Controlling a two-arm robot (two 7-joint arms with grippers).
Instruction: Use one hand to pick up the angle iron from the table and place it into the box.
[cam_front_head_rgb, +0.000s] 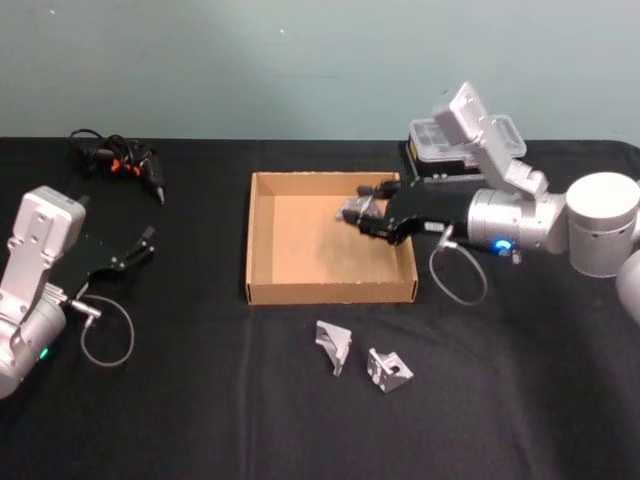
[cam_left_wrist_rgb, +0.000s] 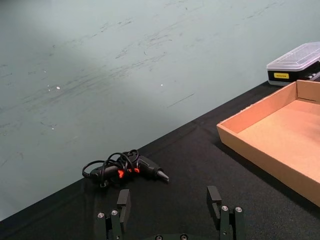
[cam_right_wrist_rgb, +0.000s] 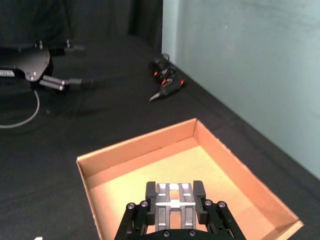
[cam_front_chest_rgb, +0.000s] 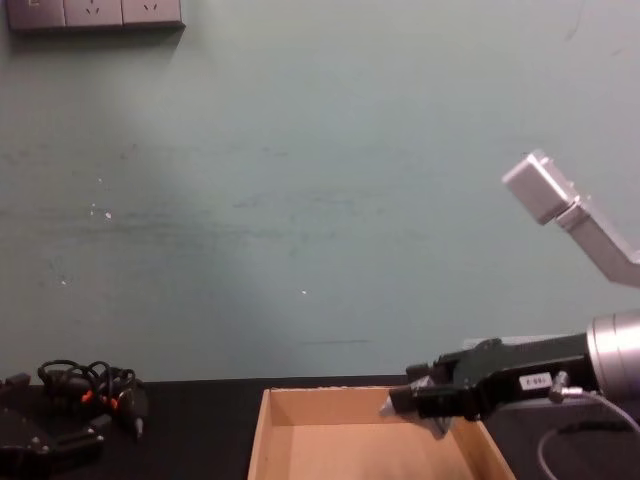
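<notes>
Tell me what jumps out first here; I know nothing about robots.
The right arm's fingers are shut on a small metal bracket, holding it above the open cardboard box in the middle of the black table. Two more brackets lie on the table just in front of the box. The left arm's fingers rest open at the left side.

Before box (cam_front_head_rgb: 330, 292), angle irons (cam_front_head_rgb: 334, 346) on table (cam_front_head_rgb: 200, 410)
</notes>
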